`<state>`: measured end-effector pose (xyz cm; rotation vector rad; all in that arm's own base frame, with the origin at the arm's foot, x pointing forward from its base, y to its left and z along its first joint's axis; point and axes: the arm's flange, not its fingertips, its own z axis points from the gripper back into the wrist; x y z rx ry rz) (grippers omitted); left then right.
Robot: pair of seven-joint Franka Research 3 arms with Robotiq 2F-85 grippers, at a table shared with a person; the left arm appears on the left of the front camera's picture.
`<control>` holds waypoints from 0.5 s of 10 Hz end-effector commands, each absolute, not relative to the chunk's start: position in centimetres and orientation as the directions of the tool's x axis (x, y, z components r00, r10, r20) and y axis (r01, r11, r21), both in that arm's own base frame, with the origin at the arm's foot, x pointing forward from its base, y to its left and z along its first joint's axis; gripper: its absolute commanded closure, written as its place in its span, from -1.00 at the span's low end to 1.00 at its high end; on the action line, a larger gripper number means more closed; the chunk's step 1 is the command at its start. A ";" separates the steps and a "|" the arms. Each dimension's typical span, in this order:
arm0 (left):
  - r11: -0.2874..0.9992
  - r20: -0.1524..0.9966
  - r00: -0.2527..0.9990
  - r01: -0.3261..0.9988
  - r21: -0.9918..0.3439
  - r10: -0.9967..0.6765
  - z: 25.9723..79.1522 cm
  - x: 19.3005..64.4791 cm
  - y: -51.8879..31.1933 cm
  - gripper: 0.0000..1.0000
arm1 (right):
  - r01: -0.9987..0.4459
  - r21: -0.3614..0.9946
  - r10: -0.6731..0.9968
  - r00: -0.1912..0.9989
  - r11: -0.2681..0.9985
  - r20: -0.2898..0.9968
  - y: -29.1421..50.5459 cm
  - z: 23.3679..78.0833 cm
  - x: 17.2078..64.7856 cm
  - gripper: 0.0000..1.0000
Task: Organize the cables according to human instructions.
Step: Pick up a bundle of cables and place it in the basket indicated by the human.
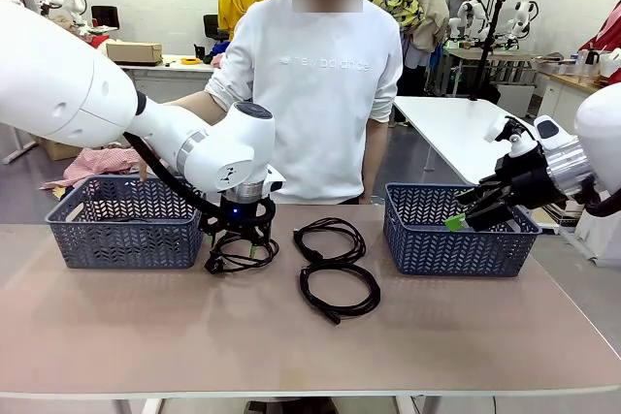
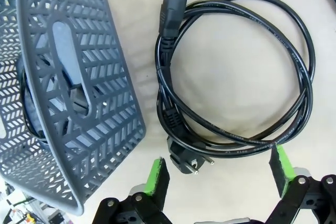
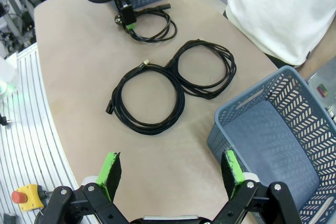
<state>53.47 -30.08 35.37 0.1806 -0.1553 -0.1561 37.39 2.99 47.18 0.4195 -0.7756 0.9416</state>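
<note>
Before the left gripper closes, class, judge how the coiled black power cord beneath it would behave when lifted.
The coiled black power cord looks floppy: its thin loops lie loose, no tie showing, so they would probably sag and spread. Its plug ends would likely dangle. It seems light for the open left gripper.

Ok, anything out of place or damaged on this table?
Nothing stands out. The coil by the left basket and the two touching middle coils lie flat and tidy; that basket and the right basket stand upright; left gripper and right gripper are open, empty.
</note>
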 end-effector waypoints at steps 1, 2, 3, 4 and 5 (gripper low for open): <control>0.970 0.164 0.979 0.082 0.229 -0.121 35.1 54.2 -30.4 -1.00 | -0.853 -0.013 0.555 0.328 0.522 0.764 3.0 47.2 37.8 -1.00; 0.969 0.167 0.980 0.064 0.238 -0.106 34.8 54.4 -30.3 -1.00 | -0.853 -0.013 0.555 0.328 0.522 0.764 3.0 47.2 37.8 -1.00; 0.969 0.171 0.981 0.051 0.242 -0.094 34.6 54.6 -30.2 -1.00 | -0.853 -0.013 0.555 0.328 0.522 0.764 3.0 47.2 37.8 -1.00; 0.969 0.168 0.982 0.045 0.243 -0.088 34.6 54.9 -30.1 -1.00 | -0.853 -0.013 0.555 0.328 0.522 0.764 3.0 47.2 37.8 -1.00; 0.970 0.161 0.983 0.049 0.240 -0.090 34.4 55.2 -29.8 -1.00 | -0.853 -0.013 0.555 0.328 0.522 0.764 3.0 47.2 37.8 -1.00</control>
